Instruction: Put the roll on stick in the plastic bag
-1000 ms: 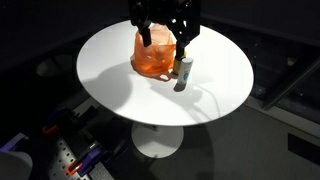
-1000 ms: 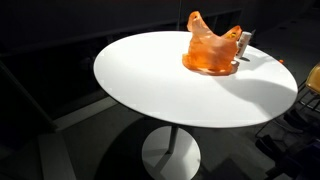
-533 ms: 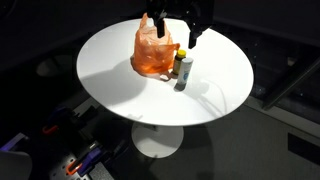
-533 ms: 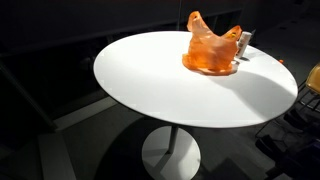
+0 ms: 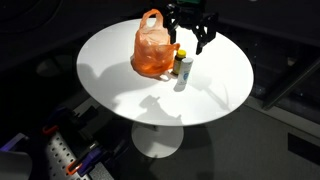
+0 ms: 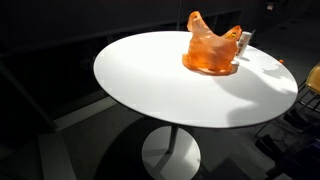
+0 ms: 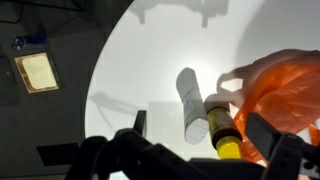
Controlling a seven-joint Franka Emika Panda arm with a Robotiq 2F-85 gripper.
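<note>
bag (image 5: 155, 52): crinkled translucent plastic | table (image 5: 110, 62): smooth matt | stick (image 7: 191, 102): smooth plastic

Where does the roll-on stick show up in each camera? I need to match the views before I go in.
In an exterior view: the roll-on stick sits just right of the orange bag.
In an exterior view: most of the pale stick shows at the bag's right edge.
Wrist view: pale cylinder near centre, left of the bag.
Shared landmark: the orange bag.
</note>
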